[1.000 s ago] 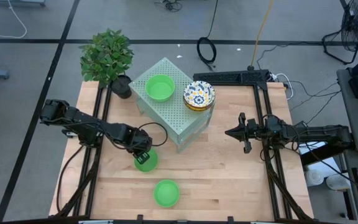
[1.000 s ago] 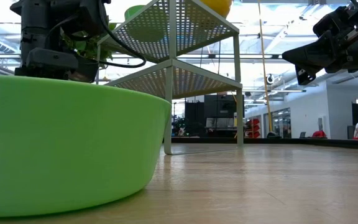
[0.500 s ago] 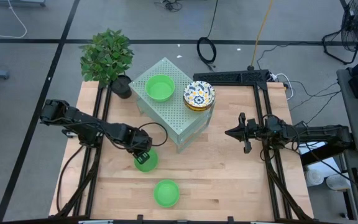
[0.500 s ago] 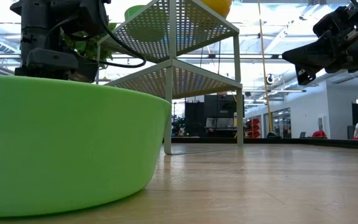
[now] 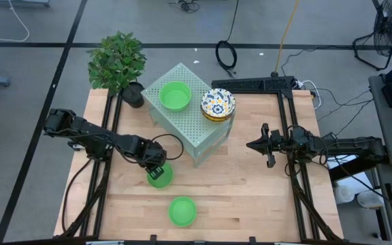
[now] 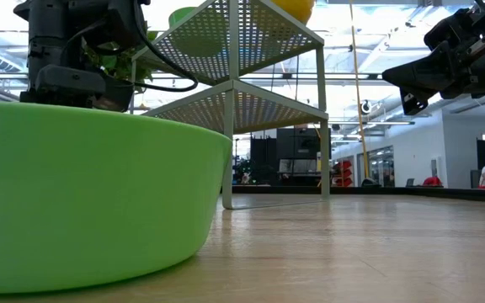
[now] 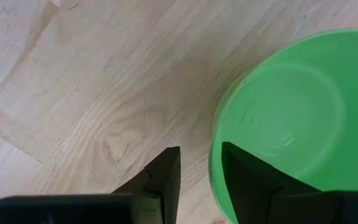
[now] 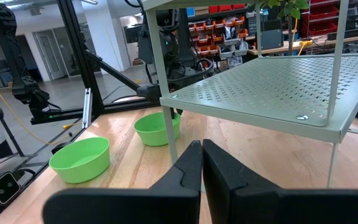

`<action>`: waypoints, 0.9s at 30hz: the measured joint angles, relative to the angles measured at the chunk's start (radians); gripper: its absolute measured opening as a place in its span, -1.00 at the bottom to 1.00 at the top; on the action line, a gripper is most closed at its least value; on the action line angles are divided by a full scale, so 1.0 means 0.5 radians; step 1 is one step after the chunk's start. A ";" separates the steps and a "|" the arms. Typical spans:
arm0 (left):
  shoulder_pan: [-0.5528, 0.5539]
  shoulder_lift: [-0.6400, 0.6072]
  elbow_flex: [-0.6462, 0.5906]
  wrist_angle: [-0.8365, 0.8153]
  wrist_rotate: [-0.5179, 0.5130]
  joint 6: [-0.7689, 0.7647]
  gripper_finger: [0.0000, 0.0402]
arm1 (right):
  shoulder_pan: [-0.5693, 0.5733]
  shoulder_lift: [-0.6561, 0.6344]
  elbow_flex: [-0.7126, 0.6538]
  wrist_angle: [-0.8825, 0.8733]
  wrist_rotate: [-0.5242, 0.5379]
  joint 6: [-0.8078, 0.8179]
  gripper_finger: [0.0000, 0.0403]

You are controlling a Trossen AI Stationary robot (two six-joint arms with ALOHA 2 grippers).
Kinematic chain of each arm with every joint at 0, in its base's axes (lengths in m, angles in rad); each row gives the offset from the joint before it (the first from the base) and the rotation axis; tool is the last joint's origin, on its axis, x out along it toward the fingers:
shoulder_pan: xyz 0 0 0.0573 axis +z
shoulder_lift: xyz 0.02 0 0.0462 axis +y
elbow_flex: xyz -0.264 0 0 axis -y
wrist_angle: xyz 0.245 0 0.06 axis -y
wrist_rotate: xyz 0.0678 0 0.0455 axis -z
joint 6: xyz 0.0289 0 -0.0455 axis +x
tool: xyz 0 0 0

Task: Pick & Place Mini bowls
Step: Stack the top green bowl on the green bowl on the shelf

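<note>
Though not yet pinched, already straddled at the rim: near green bowl point(image 5: 159, 177), mid-table, just off the front corner of the perforated shelf point(image 5: 196, 129). Left gripper point(image 5: 156, 169) directly above it, jaws part-open. One finger point(image 7: 163, 177) outside the wall over bare wood, the other point(image 7: 247, 180) inside the basin. Sliver of table point(image 5: 250, 197) visible between outer finger and rim, so no clamp to speak of. Right gripper point(image 5: 267, 145) parked above the right half of the table, fingers pressed together, holding nothing.

Other mini bowls:
- second green bowl point(image 5: 182, 211) near the front edge, well apart from the first
- third green bowl point(image 5: 175, 96) on top of the shelf
- floral bowls point(image 5: 218, 103) stacked on the shelf's right corner, beside the third green one; count within the stack not readable

Handling, by judgement:
- Green bowls probably light and rigid, with a smooth glossy wall. Likely slippery, and apt to pivot or swing under a one-sided pinch.
- Thin upright rim the only sensible hold. Pinch across the wall, inner finger well down the slope, squarely rather than at an angle.
- Floral ones possibly ceramic, hence heavier and chippable; cannot tell.
- Lift straight up and slowly to avoid tilt. Watch clearance against the shelf leg close by.
</note>
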 joint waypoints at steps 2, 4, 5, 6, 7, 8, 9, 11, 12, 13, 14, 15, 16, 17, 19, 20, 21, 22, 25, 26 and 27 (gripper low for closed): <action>0.000 0.000 0.000 0.000 0.000 0.000 -0.40 | 0.000 -0.001 0.000 0.000 0.000 0.000 -1.00; 0.000 0.000 0.000 0.000 0.000 0.001 -0.41 | 0.000 0.000 0.000 0.000 0.000 0.000 -1.00; 0.000 0.000 0.000 0.000 0.000 0.001 -0.42 | 0.000 -0.001 0.000 0.000 0.000 0.000 -1.00; -0.001 0.000 0.000 0.000 0.000 0.002 -0.45 | 0.000 0.000 0.000 0.000 0.000 0.000 -1.00; -0.001 0.000 0.000 0.000 0.000 0.005 -0.49 | 0.000 0.000 0.000 0.000 0.000 0.000 -1.00; -0.001 0.000 0.000 0.000 0.000 0.011 -0.55 | 0.000 -0.001 0.000 0.000 0.000 0.000 -1.00; 0.000 0.000 0.000 0.000 0.000 0.012 -0.61 | 0.000 -0.001 0.000 0.000 0.000 0.000 -1.00; -0.001 0.000 0.000 0.000 0.000 0.020 -0.78 | 0.000 -0.001 0.000 0.000 0.000 0.000 -1.00; -0.001 0.000 0.000 0.000 -0.001 0.027 -0.88 | 0.000 -0.001 0.000 0.000 0.000 0.000 -1.00; -0.001 0.000 0.000 0.001 0.001 0.027 -0.93 | 0.000 -0.001 0.000 0.000 0.000 0.000 -1.00; -0.001 -0.001 0.000 0.004 0.002 0.027 -0.95 | 0.000 0.000 0.000 0.000 0.000 0.000 -1.00; -0.001 -0.001 0.000 0.004 0.001 0.027 -0.94 | 0.000 0.000 0.000 0.000 0.000 0.000 -1.00; -0.001 0.000 0.000 0.003 0.001 0.026 -0.93 | 0.000 0.000 0.000 0.000 0.000 0.000 -1.00; -0.001 0.000 0.000 0.002 0.001 0.026 -0.91 | 0.000 -0.001 0.000 0.000 0.000 0.000 -1.00; -0.001 0.000 0.000 0.001 0.001 0.023 -0.92 | 0.000 -0.001 0.000 0.000 0.000 0.000 -1.00; -0.001 0.000 0.000 0.002 0.001 0.019 -0.94 | 0.000 -0.001 0.000 0.000 0.000 0.000 -1.00; -0.001 0.000 0.000 0.003 0.001 0.017 -0.96 | 0.000 0.000 0.000 0.000 0.000 0.000 -1.00; -0.001 0.000 0.000 0.003 0.001 0.012 -0.97 | 0.000 -0.001 0.000 0.000 0.000 0.000 -1.00; -0.001 0.000 0.000 0.002 0.001 0.010 -0.94 | 0.000 0.000 0.000 0.000 0.000 0.000 -1.00; -0.001 0.000 0.000 0.002 0.001 0.010 -0.94 | 0.000 -0.001 0.000 0.000 0.000 0.000 -1.00; -0.001 0.000 0.000 0.002 0.001 0.010 -0.94 | 0.000 0.000 0.000 0.000 0.000 0.000 -1.00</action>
